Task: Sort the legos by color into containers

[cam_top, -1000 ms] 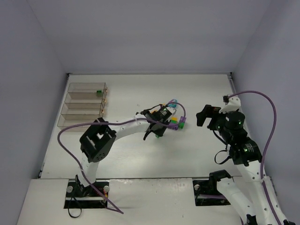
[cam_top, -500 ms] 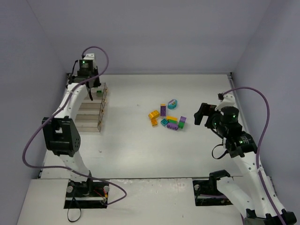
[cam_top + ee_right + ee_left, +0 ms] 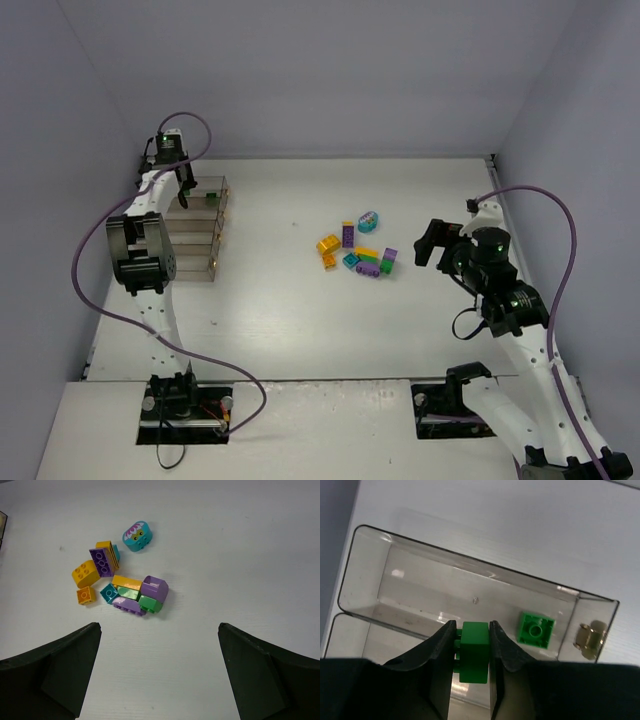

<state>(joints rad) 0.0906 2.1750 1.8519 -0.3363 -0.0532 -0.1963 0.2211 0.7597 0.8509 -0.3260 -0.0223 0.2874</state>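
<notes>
Left wrist view alone reveals small green plastic brick clamped in left gripper above end compartment of clear plastic container, another green brick lying inside, right gripper spread wide, apart from mixed-colour bricks piled mid-bench

right end effector hangs over the white counter, dark fingers spread wide at the bottom corners. legos clumped up-left of centre: yellow, purple, teal and green bricks packed together, small orange square and orange rounded brick on the clump's left side. rounded teal piece with a printed face lies just beyond the clump, not touching it.
</notes>
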